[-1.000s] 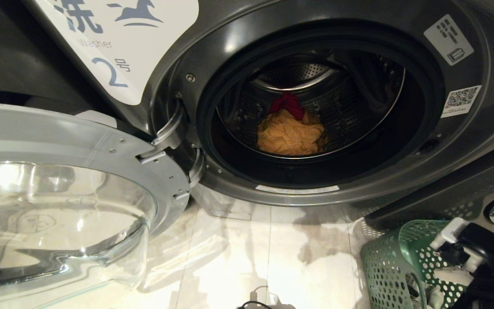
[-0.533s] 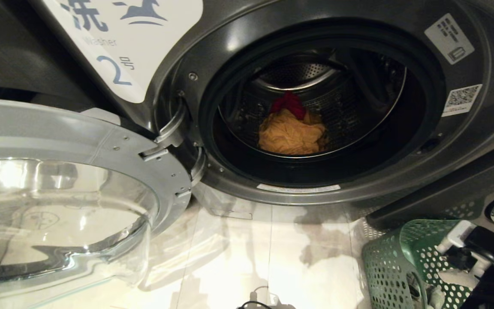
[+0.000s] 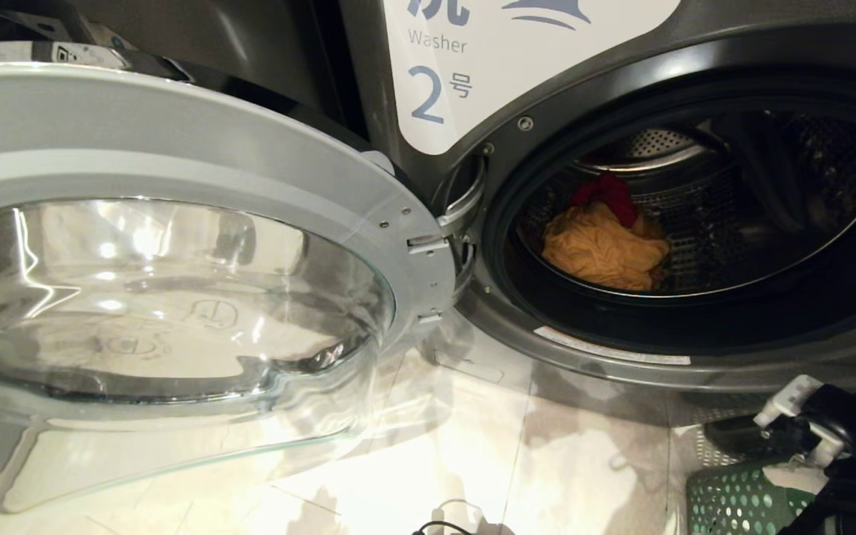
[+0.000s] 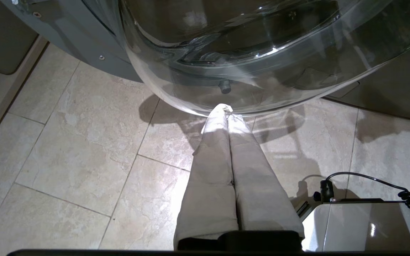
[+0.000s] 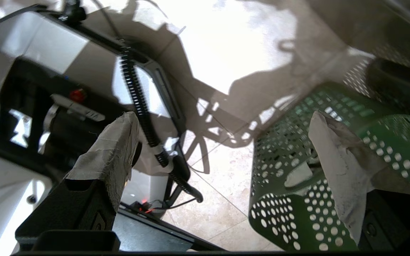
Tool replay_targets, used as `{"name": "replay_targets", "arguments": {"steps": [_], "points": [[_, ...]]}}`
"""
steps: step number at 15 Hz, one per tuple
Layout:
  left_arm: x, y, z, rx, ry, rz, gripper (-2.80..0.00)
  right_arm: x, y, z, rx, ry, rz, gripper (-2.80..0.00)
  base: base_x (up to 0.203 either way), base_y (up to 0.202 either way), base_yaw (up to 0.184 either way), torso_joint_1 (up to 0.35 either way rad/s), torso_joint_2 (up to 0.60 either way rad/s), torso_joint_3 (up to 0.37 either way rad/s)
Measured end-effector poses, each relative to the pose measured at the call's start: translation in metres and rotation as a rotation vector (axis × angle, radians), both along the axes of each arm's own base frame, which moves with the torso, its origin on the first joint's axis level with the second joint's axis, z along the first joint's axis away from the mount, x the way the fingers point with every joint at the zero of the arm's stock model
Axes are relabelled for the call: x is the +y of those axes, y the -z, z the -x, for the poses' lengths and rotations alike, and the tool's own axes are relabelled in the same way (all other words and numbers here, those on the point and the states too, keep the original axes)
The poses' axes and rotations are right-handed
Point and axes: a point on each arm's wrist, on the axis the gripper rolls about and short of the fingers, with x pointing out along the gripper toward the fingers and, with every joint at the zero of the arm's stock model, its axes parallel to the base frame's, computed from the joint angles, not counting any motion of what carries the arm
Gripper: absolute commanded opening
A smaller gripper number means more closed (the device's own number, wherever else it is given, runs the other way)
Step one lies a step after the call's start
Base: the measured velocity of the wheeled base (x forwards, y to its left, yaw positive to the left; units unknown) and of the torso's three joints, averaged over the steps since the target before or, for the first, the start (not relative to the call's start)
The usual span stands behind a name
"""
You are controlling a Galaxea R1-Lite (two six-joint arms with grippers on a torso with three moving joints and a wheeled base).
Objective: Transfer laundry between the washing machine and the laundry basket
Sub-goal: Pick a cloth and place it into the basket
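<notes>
Beside the laundry basket (image 5: 297, 199), the right gripper (image 5: 222, 131) gapes wide and empty; left gripper (image 4: 226, 110) pinched closed.

Washing machine (image 3: 368, 89) front: dark grey metal, satin sheen, with a smooth matt white label (image 3: 502, 59). Door (image 3: 175, 297): brushed silver rim, clear glossy glass bowl with strong reflections. Drum (image 3: 703, 223): perforated shiny steel behind a black rubbery seal (image 3: 502, 245). Laundry inside is soft crumpled cloth, matt: a yellow-orange garment (image 3: 602, 253) and a magenta-red garment (image 3: 606, 192). Laundry basket (image 5: 290, 199): green plastic, smooth, slight gloss, round holes throughout. Floor (image 4: 66, 142): beige stone-look tile, polished, mottled. Left gripper (image 4: 228, 110) and right gripper (image 5: 222, 124) fingers are wrapped in rough off-white cloth tape on black matt plastic bodies. Robot base (image 4: 347, 220): glossy white casing.
</notes>
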Motion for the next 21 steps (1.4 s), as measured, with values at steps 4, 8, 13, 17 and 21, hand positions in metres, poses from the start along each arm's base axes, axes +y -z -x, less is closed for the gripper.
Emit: {"name": "replay_targets", "arguments": {"steps": [4, 8, 13, 17, 21], "points": [[0.0, 0.0, 0.0, 0.0, 0.001, 0.0, -2.8, -0.014, 0.002, -0.008, 0.0, 0.13, 0.009, 0.0, 0.0, 0.0, 0.0, 0.0, 0.0, 0.0], [0.0, 0.0, 0.0, 0.0, 0.001, 0.0, -2.8, -0.009, 0.007, -0.029, -0.043, 0.206, 0.005, 0.0, 0.0, 0.0, 0.0, 0.0, 0.0, 0.0], [0.0, 0.0, 0.0, 0.0, 0.0, 0.0, -2.8, 0.02, 0.027, -0.086, -0.191, 0.299, -0.083, 0.0, 0.0, 0.0, 0.0, 0.0, 0.0, 0.0], [0.0, 0.0, 0.0, 0.0, 0.0, 0.0, -2.8, 0.045, 0.043, -0.13, -0.327, 0.391, -0.092, 0.0, 0.0, 0.0, 0.0, 0.0, 0.0, 0.0], [0.0, 0.0, 0.0, 0.0, 0.0, 0.0, -2.8, 0.062, 0.045, -0.172, -0.455, 0.511, -0.106, 0.0, 0.0, 0.0, 0.0, 0.0, 0.0, 0.0]]}}
